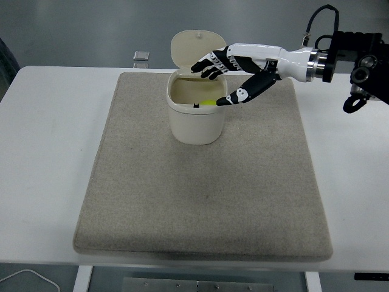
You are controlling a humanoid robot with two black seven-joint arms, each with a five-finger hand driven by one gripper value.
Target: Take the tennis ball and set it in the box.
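Note:
A cream box (194, 125) with its hinged lid (193, 47) standing open sits at the back of a beige mat (203, 194). A sliver of the yellow-green tennis ball (208, 103) shows inside the box, low against its right wall. My right hand (223, 78) hovers above the box's right rim, its fingers spread and holding nothing. The black forearm runs off to the right edge. My left arm does not show.
A small clear block (141, 55) lies on the white table (48, 152) behind the mat's back left corner. The mat's front and right parts are bare. A white cable (27, 277) curls below the table's near left edge.

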